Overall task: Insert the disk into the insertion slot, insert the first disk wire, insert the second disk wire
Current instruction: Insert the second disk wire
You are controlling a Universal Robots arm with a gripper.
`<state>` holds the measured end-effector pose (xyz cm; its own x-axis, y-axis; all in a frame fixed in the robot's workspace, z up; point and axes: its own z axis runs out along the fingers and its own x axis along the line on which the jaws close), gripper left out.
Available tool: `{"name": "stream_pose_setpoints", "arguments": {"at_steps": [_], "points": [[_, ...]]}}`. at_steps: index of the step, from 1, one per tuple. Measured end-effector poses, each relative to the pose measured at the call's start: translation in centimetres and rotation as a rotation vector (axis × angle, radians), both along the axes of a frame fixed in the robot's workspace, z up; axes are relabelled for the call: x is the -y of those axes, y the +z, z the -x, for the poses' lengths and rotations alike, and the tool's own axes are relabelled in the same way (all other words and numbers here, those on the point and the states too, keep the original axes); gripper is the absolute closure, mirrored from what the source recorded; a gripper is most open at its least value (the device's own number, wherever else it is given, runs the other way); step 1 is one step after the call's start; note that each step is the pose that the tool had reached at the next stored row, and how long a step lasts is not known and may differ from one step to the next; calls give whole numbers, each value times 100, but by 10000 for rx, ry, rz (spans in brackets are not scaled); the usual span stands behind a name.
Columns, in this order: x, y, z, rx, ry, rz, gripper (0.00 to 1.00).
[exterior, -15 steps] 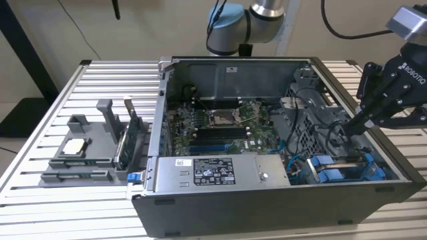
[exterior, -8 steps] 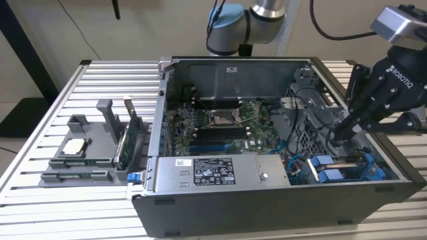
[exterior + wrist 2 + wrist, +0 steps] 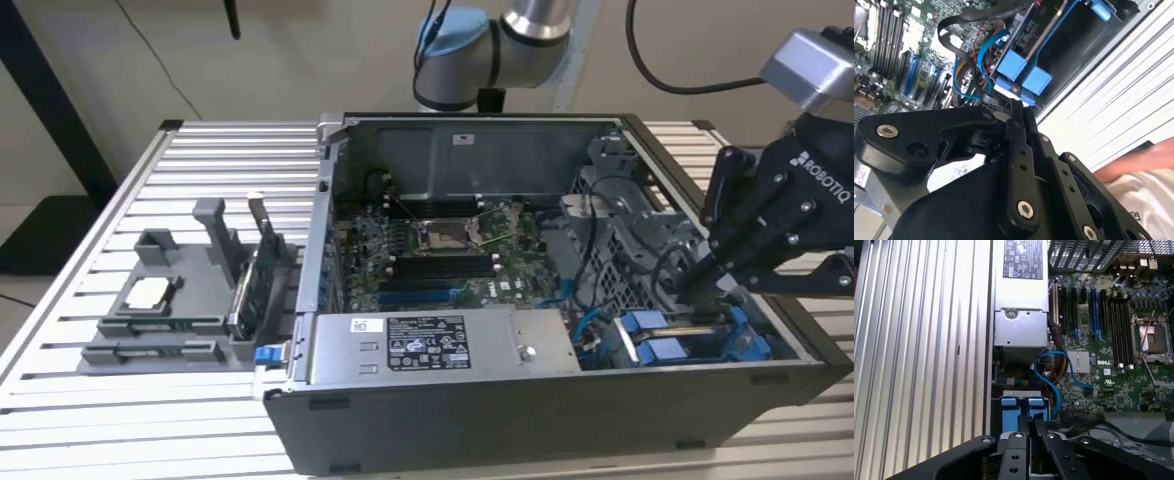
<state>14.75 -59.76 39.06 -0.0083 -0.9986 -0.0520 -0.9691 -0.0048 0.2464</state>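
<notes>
The pincer (image 3: 697, 285) hangs low over the drive corner of the open computer case (image 3: 534, 420), at about four o'clock in the exterior view, its fingers (image 3: 1016, 112) brought nearly together with only a slight gap between the tips; in both wrist views they look almost closed, and I cannot make out whether a wire or anything else is caught between them. Just beyond the tips sits the disk (image 3: 1024, 407) in its bright blue carrier, already lying down inside the insertion slot (image 3: 747, 345), with the blue tabs (image 3: 1024, 72) facing the pincer. So the seating of the disk looks largely done, and the work in hand seems to be at the disk's back edge, where the connectors are. Close by, toward the motherboard (image 3: 1104, 340), a blue cable (image 3: 1051, 370) loops loosely beside darker wires (image 3: 961, 25). To do this step well, I would judge that the tips should stay square to the carrier and move along the slot's line, not across it, since the loose cable loop lies near enough to snag. Any push should be light and straight. Further out, the grey power-supply box (image 3: 434, 345) lies along the near wall at eight to nine o'clock from the pincer, well apart, and the case rests on the ribbed metal bench (image 3: 107, 250).
</notes>
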Motion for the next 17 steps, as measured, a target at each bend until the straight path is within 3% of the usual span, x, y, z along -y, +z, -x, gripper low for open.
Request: {"name": "stream_pose_setpoints", "arguments": {"at_steps": [2,5,7,10,17], "points": [[51,-4,12,61,0,1,84],[62,-12,62,445,-2,-70,84],[62,-15,102,705,-4,-248,84],[61,-17,179,1132,-3,-399,84],[62,-27,301,2348,15,-522,84]]}}
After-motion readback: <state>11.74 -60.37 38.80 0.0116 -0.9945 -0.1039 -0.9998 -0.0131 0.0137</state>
